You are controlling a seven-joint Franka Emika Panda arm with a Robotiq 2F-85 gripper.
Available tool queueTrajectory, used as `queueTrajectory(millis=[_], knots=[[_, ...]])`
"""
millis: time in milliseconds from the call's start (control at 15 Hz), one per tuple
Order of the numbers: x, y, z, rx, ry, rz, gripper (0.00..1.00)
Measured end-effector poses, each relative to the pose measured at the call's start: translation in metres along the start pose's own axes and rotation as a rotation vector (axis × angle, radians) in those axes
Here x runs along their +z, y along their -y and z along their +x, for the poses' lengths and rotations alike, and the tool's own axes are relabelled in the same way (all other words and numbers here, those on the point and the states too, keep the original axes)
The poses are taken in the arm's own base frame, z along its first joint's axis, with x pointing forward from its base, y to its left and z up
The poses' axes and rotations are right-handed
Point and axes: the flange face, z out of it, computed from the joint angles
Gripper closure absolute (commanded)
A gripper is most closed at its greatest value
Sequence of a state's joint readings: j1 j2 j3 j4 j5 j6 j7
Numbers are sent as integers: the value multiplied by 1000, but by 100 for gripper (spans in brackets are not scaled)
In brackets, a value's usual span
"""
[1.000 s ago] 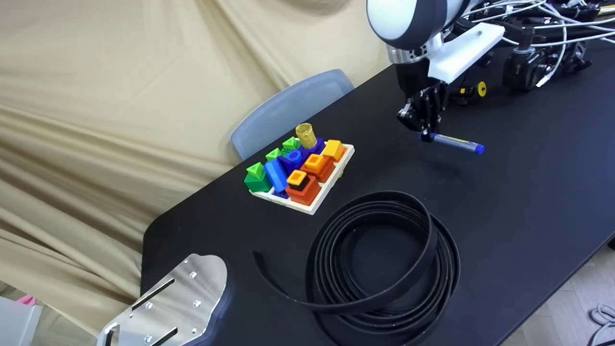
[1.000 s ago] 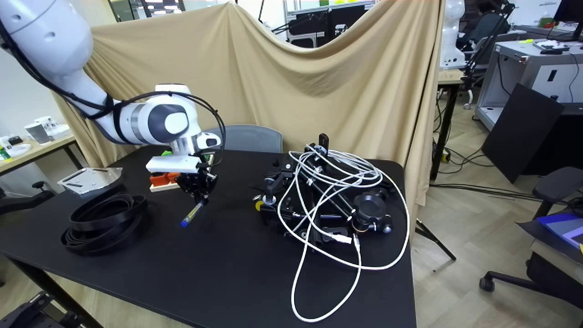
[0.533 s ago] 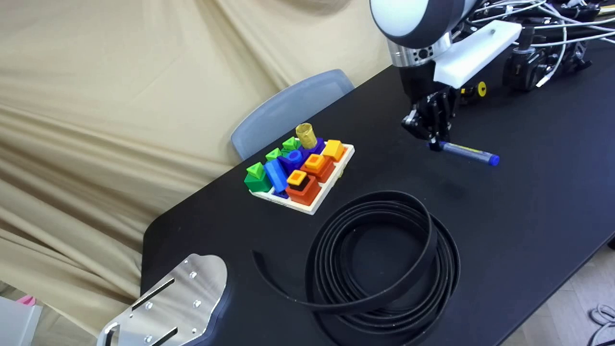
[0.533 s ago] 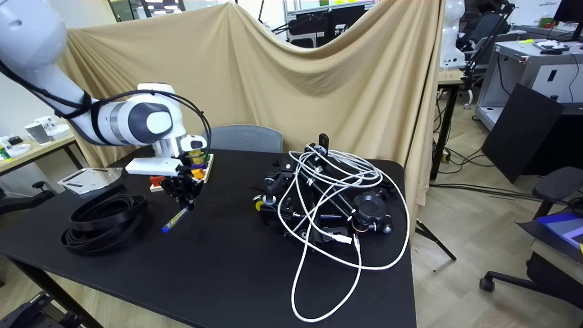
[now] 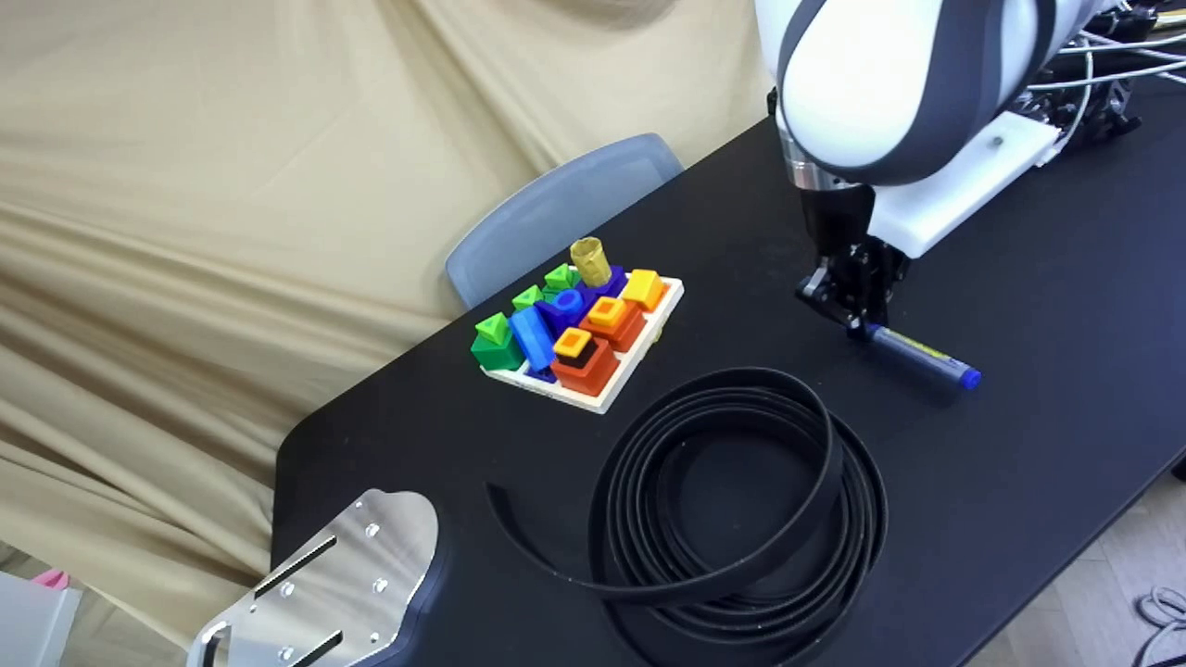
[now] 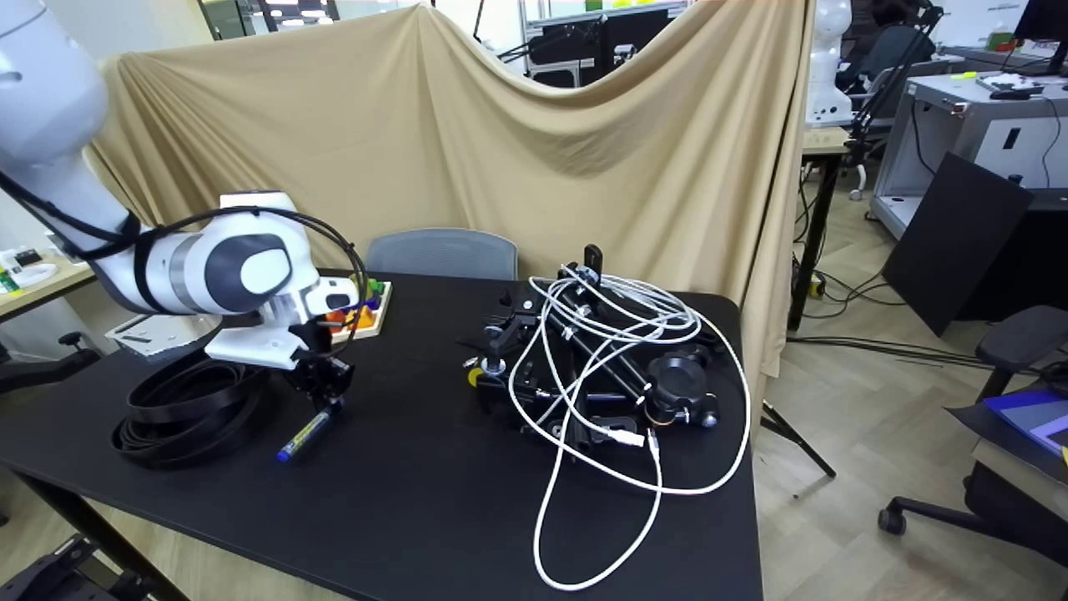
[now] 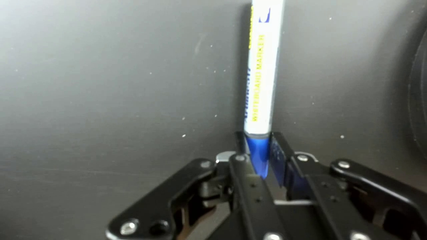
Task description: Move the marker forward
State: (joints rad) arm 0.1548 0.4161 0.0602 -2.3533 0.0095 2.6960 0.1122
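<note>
The marker has a white barrel with yellow and blue print and blue ends. It shows in both exterior views (image 5: 922, 357) (image 6: 305, 437) and runs up the wrist view (image 7: 262, 76). My gripper (image 7: 260, 141) is shut on one blue end of the marker; the rest sticks out past the fingertips. In both exterior views the gripper (image 5: 866, 331) (image 6: 330, 406) is low over the black table (image 5: 1047, 306). The marker lies nearly level, tilted slightly down toward its free end, with its shadow close by. I cannot tell whether it touches the table.
A coil of black strap (image 5: 690, 585) lies near the gripper. A wooden tray (image 5: 633, 357) of coloured blocks stands farther back. A metal plate (image 5: 371, 565) is at the table's end. Black equipment with white cables (image 6: 584, 359) lies on the table's opposite side.
The gripper has carried the marker down toward the table, rightward in an exterior view and leftward toward the strap coil in the other view. The hold on the marker looks unchanged.
</note>
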Motion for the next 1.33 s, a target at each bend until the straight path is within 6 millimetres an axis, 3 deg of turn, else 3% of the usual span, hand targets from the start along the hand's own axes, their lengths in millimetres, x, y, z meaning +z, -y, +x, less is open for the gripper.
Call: queueTrajectory(millis=[133,200,333,733,867,1333], knots=[[6,6,-9,6,8,9,94],[8,9,-12,10,13,14,56],[9,12,-16,21,13,25,48],[12,13,-22,40,7,36,5],[9,13,-23,42,-2,36,0],[-32,23,-21,50,-63,42,0]])
